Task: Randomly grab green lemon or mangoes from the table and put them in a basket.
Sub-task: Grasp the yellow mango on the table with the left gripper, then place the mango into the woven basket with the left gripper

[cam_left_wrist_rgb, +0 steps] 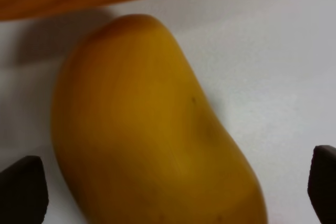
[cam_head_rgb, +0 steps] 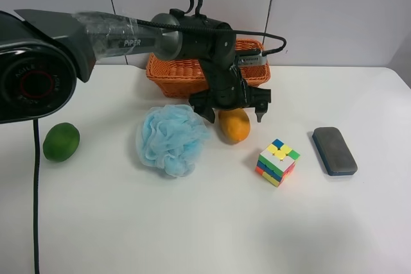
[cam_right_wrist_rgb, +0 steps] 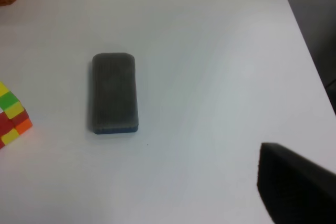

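The left gripper's [cam_head_rgb: 234, 117] fingers [cam_left_wrist_rgb: 23, 190] are spread wide, straddling the mango [cam_left_wrist_rgb: 147, 129] without touching it. The mango lies on the table [cam_head_rgb: 192, 222] just before the basket [cam_head_rgb: 170, 72], long axis pointing away from its wall. The arm hides much of the basket's inside. The right gripper's [cam_right_wrist_rgb: 294, 187] spread cannot be told.

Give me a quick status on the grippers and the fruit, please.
Left gripper open around mango, no grip yet. Right gripper barely in view, open. Green lemon on table; basket beside mango. Blue bath puff close alongside.
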### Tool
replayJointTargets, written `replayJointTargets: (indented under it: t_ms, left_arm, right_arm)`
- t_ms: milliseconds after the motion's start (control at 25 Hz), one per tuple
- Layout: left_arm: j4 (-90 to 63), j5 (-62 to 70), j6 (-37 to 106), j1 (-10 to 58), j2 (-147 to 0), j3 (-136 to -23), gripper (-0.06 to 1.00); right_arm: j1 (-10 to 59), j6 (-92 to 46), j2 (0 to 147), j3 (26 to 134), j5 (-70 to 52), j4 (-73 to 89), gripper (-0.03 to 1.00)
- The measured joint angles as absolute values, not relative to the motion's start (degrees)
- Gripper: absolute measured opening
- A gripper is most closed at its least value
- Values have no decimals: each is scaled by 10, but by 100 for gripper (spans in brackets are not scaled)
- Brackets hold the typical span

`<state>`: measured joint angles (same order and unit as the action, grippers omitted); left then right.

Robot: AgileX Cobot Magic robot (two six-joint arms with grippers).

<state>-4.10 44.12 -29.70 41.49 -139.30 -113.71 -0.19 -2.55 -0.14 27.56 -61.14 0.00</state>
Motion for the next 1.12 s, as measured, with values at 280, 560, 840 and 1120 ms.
replayJointTargets:
  t_ms: [280,560,840,1120]
  left_arm:
    - [-38,434,-304,415,-1404,-1137,99]
    - [-37,434,-304,415,-1406,-1137,83]
    - [-38,435,-305,415,-1410,-1137,65]
    - [-38,452,-305,415,-1404,-1137,65]
  right_arm:
    - [-2,-25,-1,276,-611,0,99]
    - [-2,-25,-1,276,-611,0,99]
    - [-2,-25,-1,276,-611,0,99]
    - [-2,-25,-1,276,-611,0,99]
